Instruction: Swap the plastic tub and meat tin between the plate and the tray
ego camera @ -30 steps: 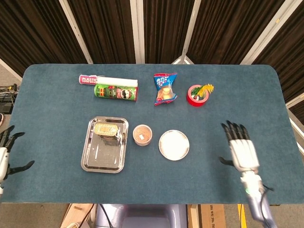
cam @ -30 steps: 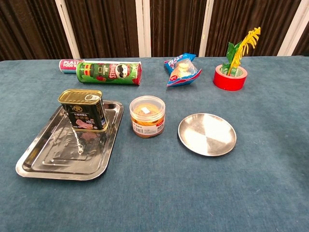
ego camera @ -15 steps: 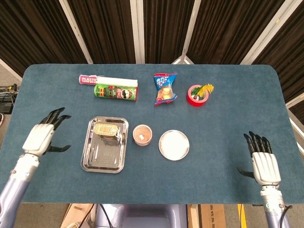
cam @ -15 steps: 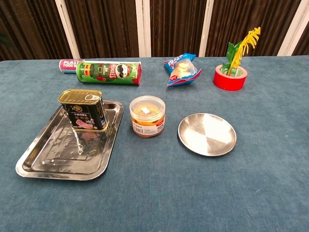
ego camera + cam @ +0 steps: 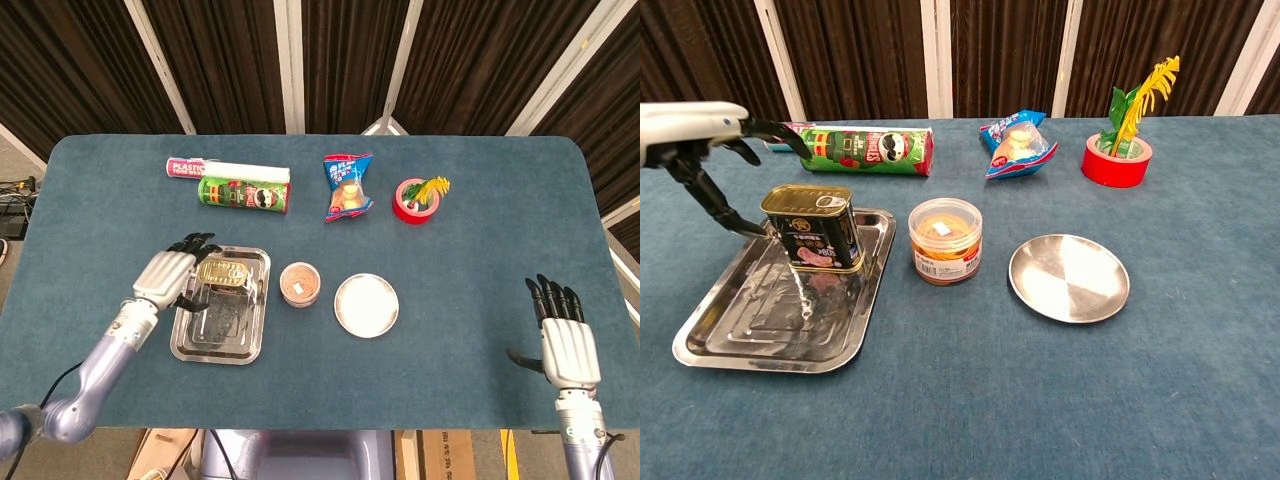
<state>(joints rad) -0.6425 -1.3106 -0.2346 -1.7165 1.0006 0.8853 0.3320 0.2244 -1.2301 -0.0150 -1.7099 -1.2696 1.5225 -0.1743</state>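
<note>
- My left hand hangs over the left edge of the tray, its fingers spread apart and holding nothing.
- The tin stands upright at the far end of the tray, just beside those fingers. In the chest view one fingertip reaches down close to the tin's left side, but I cannot tell whether it touches.
- My other fingers arch above the tin's left top edge, apart from it.
- The tub stands on the worktop between the tray and the plate, near both and on neither.
- The plate lies bare to the right of the tub.
- My right hand is well apart from all of this, at the right front of the worktop, fingers straight and held close side by side, thumb out, gripping nothing. Only the head view shows it.
- Along the far side lie a green crisp can on its side, with a pink-and-white roll just behind it, a snack bag and a red tape roll with yellow and green sprigs standing in it.
</note>
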